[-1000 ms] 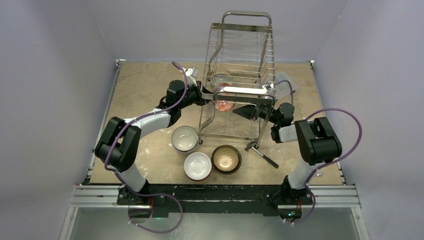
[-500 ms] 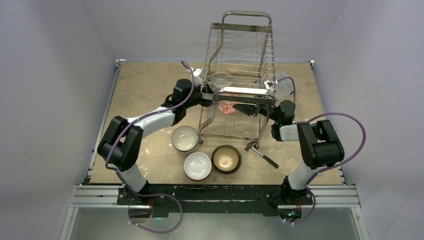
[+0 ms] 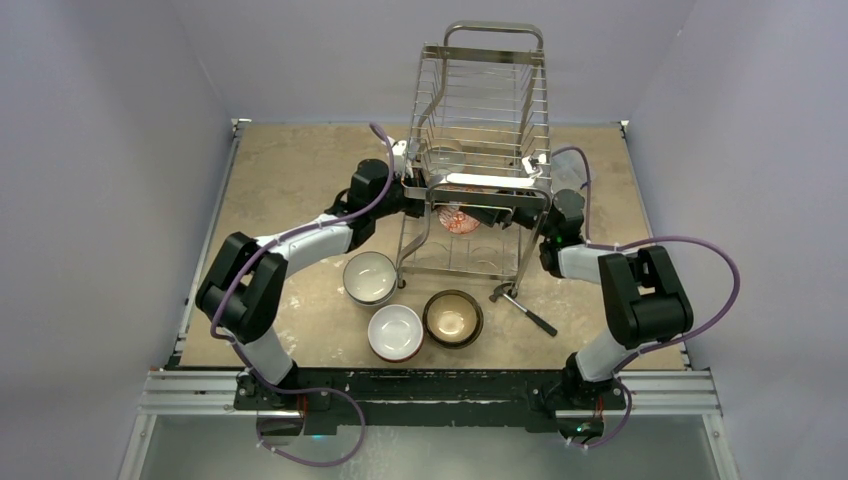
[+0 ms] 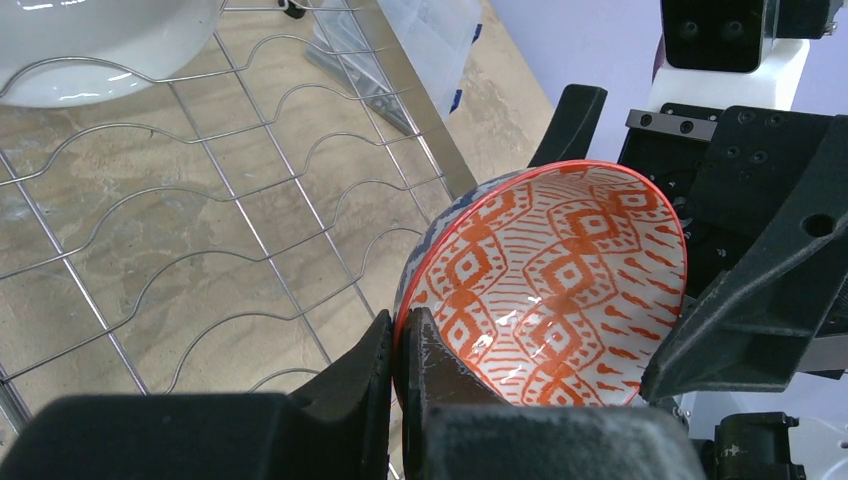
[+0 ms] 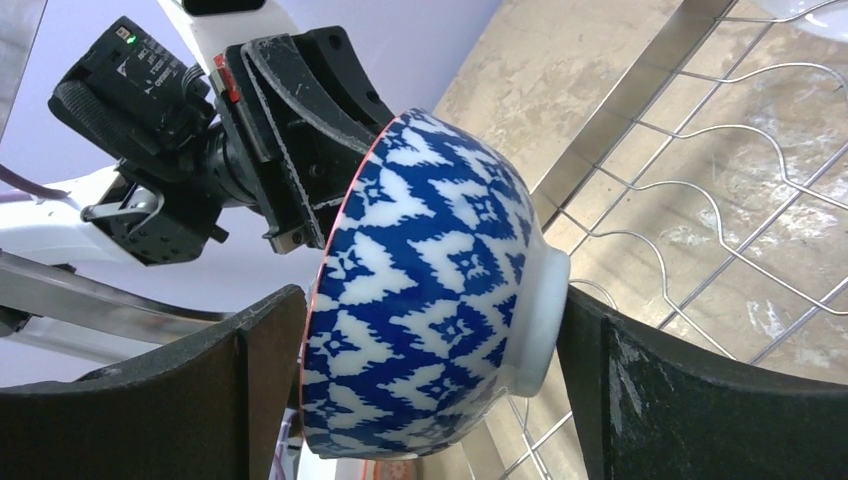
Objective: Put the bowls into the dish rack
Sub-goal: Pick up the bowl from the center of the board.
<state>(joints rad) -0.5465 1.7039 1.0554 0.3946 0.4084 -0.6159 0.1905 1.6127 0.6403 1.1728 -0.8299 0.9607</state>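
A bowl, red-and-white patterned inside [image 4: 560,270] and blue-and-white outside [image 5: 430,290], hangs on its side within the dish rack's [image 3: 485,120] lower tier [image 3: 460,217]. My left gripper [image 4: 400,340] is shut on its rim, reaching in from the left [image 3: 432,200]. My right gripper [image 5: 430,310] is open, reaching in from the right [image 3: 492,215]. Its fingers [image 5: 620,390] straddle the bowl from rim to foot, close to both. A white bowl [image 3: 443,157] sits in the rack. A copper-brown bowl [image 3: 370,277] and two white bowls stand on the table.
The rack's thin legs and wire shelf [image 4: 250,200] closely surround both grippers. A small dark-handled tool [image 3: 522,308] lies by the rack's front right leg. A clear plastic box [image 3: 577,172] sits behind the right arm.
The left gripper has carried the patterned bowl rightward, deeper under the rack. The right gripper has barely moved, and its fingers span the bowl.
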